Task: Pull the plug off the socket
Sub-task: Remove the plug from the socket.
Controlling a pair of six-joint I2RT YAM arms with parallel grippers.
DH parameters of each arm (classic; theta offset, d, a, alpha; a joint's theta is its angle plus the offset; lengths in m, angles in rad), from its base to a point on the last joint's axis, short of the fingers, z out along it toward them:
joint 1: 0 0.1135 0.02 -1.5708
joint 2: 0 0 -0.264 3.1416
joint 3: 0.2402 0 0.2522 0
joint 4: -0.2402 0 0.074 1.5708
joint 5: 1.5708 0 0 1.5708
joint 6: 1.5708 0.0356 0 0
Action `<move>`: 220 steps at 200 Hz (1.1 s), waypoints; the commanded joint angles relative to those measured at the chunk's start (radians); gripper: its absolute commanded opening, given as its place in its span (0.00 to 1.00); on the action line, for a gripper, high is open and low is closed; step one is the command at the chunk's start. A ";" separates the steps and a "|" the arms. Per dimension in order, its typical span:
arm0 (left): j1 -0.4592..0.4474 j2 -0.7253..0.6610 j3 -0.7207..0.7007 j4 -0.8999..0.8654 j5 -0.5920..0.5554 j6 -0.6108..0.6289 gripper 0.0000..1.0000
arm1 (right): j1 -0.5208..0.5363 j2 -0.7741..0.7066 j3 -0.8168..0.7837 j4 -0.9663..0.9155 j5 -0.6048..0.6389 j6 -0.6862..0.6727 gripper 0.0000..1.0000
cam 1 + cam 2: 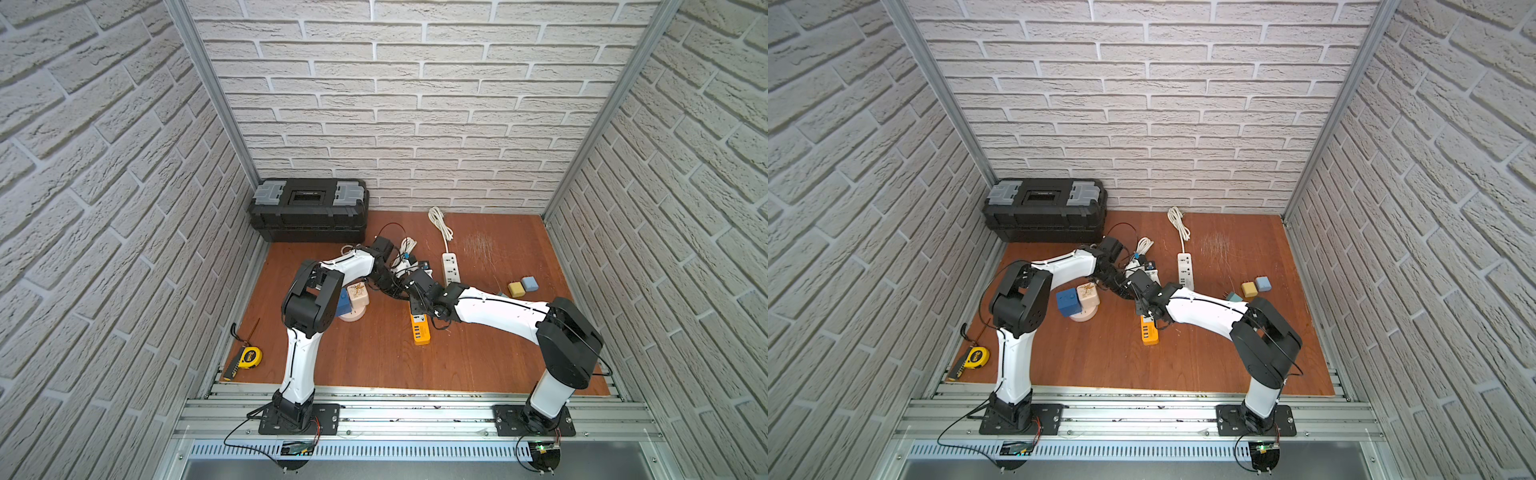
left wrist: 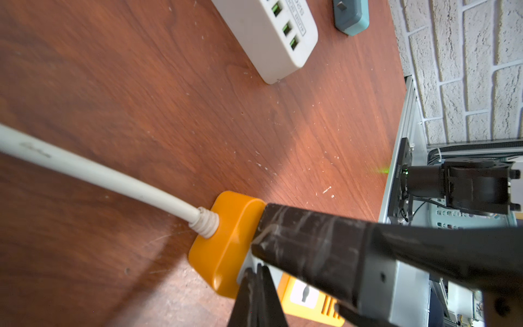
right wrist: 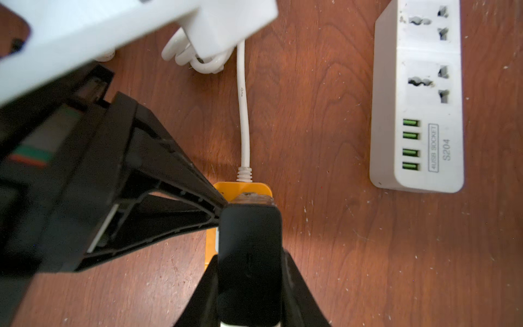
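Mid-table: right gripper point(image 3: 246, 223) is clamping black plug point(image 2: 246, 266), over orange socket strip point(image 1: 420, 330).
Its jaws are narrowed onto plug; left gripper point(image 2: 256, 283), pinched fully closed, is pressing tips on strip's far end near white cord point(image 3: 243, 113).

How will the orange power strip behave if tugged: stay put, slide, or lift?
The orange power strip is a slim plastic bar, so probably light and apt to lift. It lies flat on the smooth tabletop, so it may slide. Its white cable curves loosely, so likely no anchor.
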 commanded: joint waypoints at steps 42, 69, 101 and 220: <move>0.006 0.097 -0.047 -0.060 -0.219 0.006 0.00 | 0.011 -0.031 0.053 0.016 0.051 -0.016 0.02; 0.007 0.093 -0.050 -0.057 -0.216 0.006 0.00 | -0.013 -0.076 0.014 0.043 0.001 0.010 0.02; 0.008 0.088 -0.055 -0.051 -0.214 0.006 0.00 | -0.038 -0.170 -0.044 0.037 -0.008 0.038 0.02; 0.011 0.085 -0.060 -0.046 -0.212 0.003 0.00 | -0.528 -0.739 -0.574 0.129 -0.223 0.246 0.02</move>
